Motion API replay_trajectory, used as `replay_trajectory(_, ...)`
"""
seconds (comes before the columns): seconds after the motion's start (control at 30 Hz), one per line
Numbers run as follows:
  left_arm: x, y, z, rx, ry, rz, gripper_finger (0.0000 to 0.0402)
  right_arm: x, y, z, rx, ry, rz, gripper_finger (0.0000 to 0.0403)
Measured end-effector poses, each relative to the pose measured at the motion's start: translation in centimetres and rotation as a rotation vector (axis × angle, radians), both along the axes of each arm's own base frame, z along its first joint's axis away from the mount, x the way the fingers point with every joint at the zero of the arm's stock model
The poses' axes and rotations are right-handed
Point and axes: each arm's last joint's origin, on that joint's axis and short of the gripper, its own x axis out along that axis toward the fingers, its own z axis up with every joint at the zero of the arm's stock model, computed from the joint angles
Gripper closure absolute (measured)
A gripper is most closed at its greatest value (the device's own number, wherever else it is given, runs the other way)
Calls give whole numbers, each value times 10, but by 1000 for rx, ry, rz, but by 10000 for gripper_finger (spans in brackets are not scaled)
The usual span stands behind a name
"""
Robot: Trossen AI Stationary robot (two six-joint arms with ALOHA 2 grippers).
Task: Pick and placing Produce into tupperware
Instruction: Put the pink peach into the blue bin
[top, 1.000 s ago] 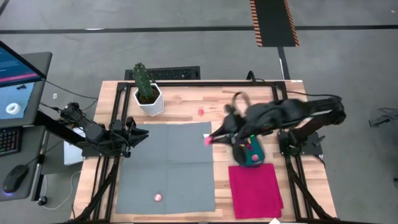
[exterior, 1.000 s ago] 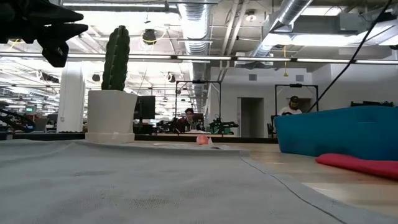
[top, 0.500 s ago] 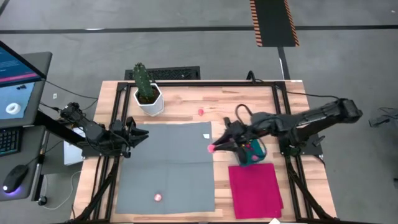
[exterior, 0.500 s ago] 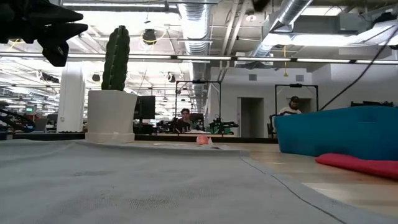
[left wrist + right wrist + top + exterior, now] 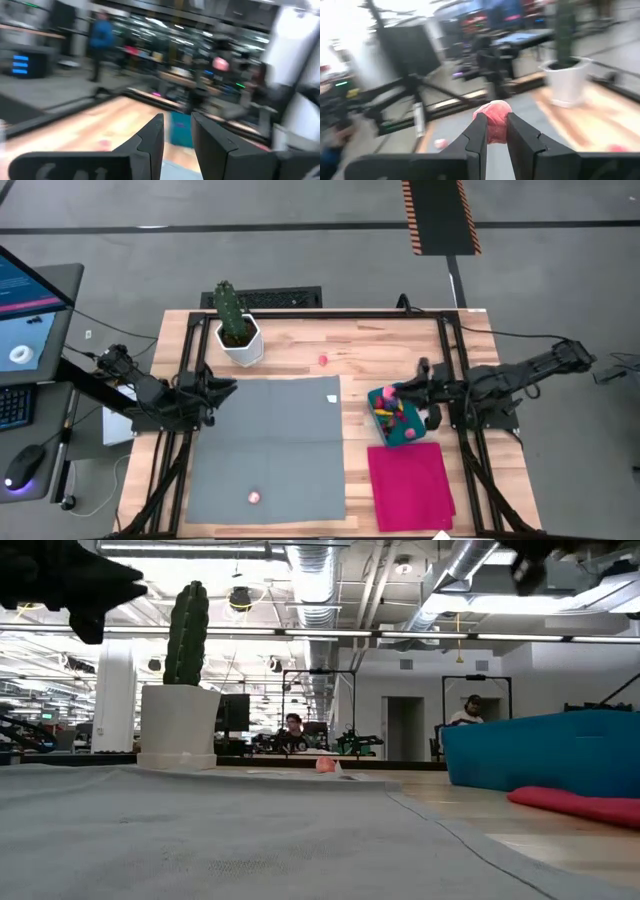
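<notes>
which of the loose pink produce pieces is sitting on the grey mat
The pink piece near the mat's front edge. The other loose one lies on bare wood beyond the grey mat, right of the cactus pot.

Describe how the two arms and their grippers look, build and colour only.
Both arms are dark, nearly black, jointed links on black frame mounts. The left gripper and the right gripper each have two flat, angular dark fingers on a broad dark crossbar. Thin black cables trail from the right arm. No markings can be read.

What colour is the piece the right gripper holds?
Pink: small round toy fruit between its fingers; right wrist view.
</notes>
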Motion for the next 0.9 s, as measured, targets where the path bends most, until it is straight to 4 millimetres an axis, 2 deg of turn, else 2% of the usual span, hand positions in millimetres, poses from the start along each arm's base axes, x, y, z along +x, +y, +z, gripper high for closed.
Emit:
replay_trajectory(0.13,-2,5,1,12,22,173,315,-18,-4,0,26,16,-157,321)
replay_trajectory(0.2,-3,7,2,15,34,249,315,-27,-9,-1,59,23,-290,321)
replay_trajectory(0.3,-4,9,2,-1,40,309,315,-39,-15,-10,75,58,-518,321)
replay_trajectory(0.37,-4,10,2,-20,31,317,315,-43,-16,-16,90,76,-607,321)
replay_trajectory(0.47,-3,11,3,-21,25,323,315,-43,-14,-21,140,80,-628,321)
replay_trajectory(0.6,-3,13,4,-14,18,344,315,-37,-7,-31,173,161,-558,321)
replay_trajectory(0.73,-3,15,5,-14,8,347,315,-33,-6,-52,204,331,-588,321)
replay_trajectory(0.9,-2,15,5,-3,4,328,315,-30,-6,-73,357,588,-573,321)
